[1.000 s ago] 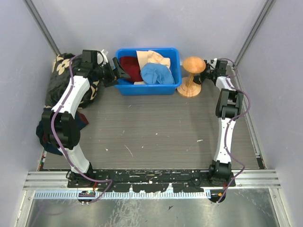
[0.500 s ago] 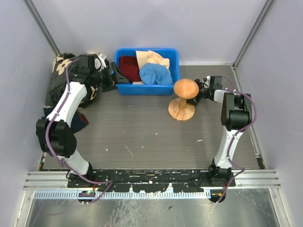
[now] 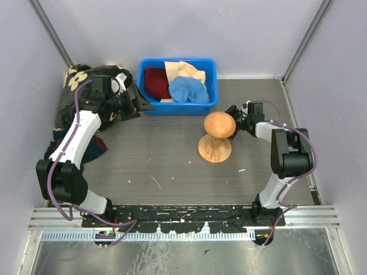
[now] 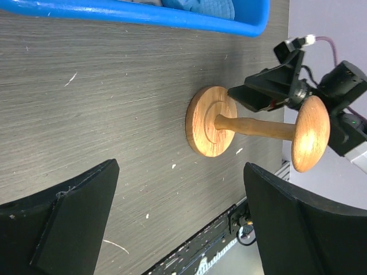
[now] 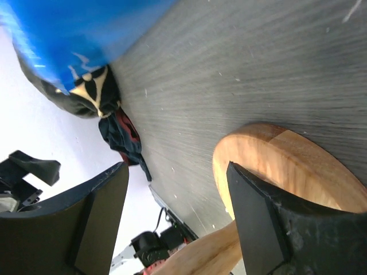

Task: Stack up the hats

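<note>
The hats [image 3: 179, 86] lie heaped in the blue bin [image 3: 179, 109] at the far side of the table [image 3: 172, 166]. The light blue hat [image 3: 192, 90] sits on top, with the dark red hat [image 3: 156, 82] beside it and a cream hat [image 3: 184, 71] behind. They look soft, light and floppy, so I'd pinch a fold of brim. The left tool [image 3: 143, 103] hangs spread wide and empty by the bin's left end. The right tool [image 3: 235, 117] straddles the stem of the wooden stand [image 3: 218, 125], but I cannot tell whether it pinches.
</note>
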You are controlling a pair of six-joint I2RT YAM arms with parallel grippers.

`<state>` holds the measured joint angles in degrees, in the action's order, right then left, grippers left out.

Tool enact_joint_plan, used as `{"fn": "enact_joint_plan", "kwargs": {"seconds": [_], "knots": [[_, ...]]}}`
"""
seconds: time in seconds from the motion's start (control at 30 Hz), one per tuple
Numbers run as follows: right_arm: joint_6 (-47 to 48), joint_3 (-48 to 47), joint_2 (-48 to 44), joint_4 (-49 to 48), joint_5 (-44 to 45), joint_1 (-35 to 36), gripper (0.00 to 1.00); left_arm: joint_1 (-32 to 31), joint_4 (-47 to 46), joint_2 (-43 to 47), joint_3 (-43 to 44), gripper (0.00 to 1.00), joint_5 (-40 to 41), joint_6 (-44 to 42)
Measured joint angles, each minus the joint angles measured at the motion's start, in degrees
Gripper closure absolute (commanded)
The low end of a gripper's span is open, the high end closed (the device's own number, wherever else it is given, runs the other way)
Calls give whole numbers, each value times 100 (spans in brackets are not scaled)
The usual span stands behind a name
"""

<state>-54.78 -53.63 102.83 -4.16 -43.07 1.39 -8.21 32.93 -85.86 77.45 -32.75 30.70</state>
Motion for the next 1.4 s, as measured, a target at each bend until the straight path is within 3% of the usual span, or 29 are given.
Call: {"fn": "enact_joint_plan", "kwargs": {"seconds": [0.27,0.43,0.57,0.67,0.77,1.07,1.4], "knots": [[743,-953,-1106,1401,866,-468,23,-149,302,2,-2,1,96,-33],[1311,-966,-1746,2520,1523,-640,27,-968,494,173,-514,28,404,118],[1600,-374,-2234,3329,1849,-634,42,-1587,516,188,-1106,45,540,463],[1746,72,-2531,3794,1952,-634,54,-1781,505,105,-1200,54,684,651],[1805,479,-2872,4116,2009,-632,55,-1910,343,-50,-1198,56,765,807],[1718,1663,-3508,3904,1875,-632,53,-2188,-684,-831,-1399,58,669,1502],[1281,2514,-3523,2719,1602,-573,57,-2352,-1368,-1320,-1427,59,557,1891]]}}
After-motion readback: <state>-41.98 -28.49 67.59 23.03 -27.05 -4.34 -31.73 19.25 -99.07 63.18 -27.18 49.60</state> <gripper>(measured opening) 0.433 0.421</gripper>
